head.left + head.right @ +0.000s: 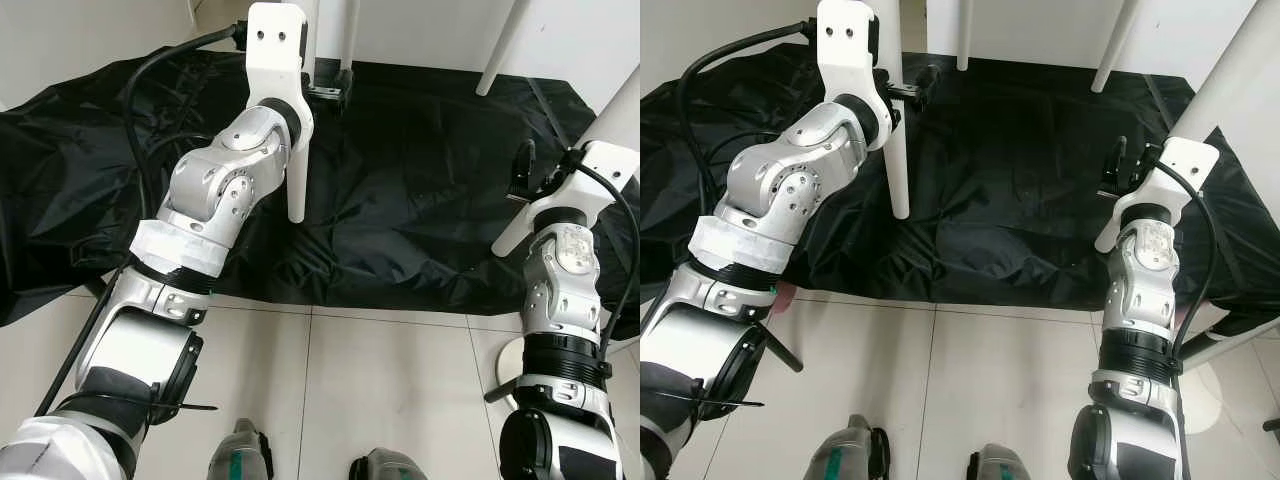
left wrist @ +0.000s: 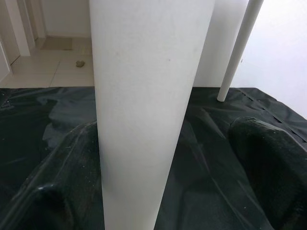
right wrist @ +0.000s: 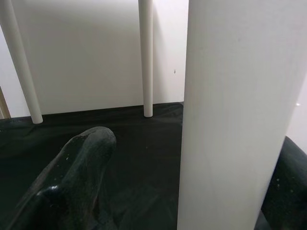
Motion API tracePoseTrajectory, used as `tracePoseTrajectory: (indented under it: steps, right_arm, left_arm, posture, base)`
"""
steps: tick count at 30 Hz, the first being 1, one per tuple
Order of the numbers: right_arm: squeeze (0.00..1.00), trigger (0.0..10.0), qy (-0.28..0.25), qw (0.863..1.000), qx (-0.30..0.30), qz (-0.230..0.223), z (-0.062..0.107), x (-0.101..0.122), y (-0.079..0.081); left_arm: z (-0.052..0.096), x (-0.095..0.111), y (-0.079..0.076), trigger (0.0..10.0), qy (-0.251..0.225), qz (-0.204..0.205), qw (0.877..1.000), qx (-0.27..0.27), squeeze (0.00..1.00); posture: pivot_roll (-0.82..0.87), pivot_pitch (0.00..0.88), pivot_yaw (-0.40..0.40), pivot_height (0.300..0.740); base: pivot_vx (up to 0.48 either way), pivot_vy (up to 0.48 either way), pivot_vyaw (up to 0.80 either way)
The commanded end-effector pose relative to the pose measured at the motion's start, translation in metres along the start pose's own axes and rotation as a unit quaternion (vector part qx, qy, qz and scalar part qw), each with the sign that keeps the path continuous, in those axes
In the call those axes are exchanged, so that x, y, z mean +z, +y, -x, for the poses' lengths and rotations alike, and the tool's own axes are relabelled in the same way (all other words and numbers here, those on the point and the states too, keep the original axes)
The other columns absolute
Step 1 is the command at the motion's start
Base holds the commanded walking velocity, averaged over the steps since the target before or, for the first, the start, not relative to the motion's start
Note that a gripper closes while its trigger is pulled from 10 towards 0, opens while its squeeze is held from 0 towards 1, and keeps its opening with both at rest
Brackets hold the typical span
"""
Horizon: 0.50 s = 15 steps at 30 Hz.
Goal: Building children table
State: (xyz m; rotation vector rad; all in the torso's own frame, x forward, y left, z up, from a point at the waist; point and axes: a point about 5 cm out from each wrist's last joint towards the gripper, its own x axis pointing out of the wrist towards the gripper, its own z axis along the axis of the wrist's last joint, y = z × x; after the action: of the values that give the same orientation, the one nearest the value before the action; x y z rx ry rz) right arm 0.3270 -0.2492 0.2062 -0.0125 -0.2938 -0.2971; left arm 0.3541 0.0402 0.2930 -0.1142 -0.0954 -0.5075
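Four white table legs stand on black sheet, I'm at two of them.

My left gripper (image 2: 158, 191) fingers are spread around the near left leg (image 1: 296, 180), touching one side. My right gripper (image 3: 182, 191) fingers sit apart either side of the near right leg (image 1: 1230, 80). Black sheet (image 1: 400, 200) front edge meets tiled floor (image 1: 390, 380); open sheet between legs. Far legs (image 3: 146, 57) are well apart, by the wall.

White table legs (image 1: 296, 170) stand on a plain black sheet (image 1: 420, 200); the floor tiles (image 1: 400, 390) are pale beige. Both arms are silver; their fingers (image 2: 268, 158) are black.
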Motion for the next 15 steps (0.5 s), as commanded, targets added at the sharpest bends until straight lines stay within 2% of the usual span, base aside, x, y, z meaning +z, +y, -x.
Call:
tracePoseTrajectory:
  steps: [1, 15]
  right_arm:
    - [0.0, 10.0, 0.038, 0.998, 0.043, -0.016, 0.0029, -0.015, 0.0228]
    - [0.0, 10.0, 0.038, 0.998, 0.043, -0.016, 0.0029, -0.015, 0.0228]
  left_arm:
    - [-0.0031, 0.0105, -0.0317, 10.0, -0.018, -0.001, 0.996, -0.09, 1.0]
    - [-0.0031, 0.0105, -0.0317, 10.0, -0.018, -0.001, 0.996, -0.09, 1.0]
  posture:
    - [0.03, 0.166, 0.026, 0.74]
    - [0.03, 0.166, 0.026, 0.74]
  base:
    - [0.0, 0.0, 0.0]
    - [0.0, 0.0, 0.0]
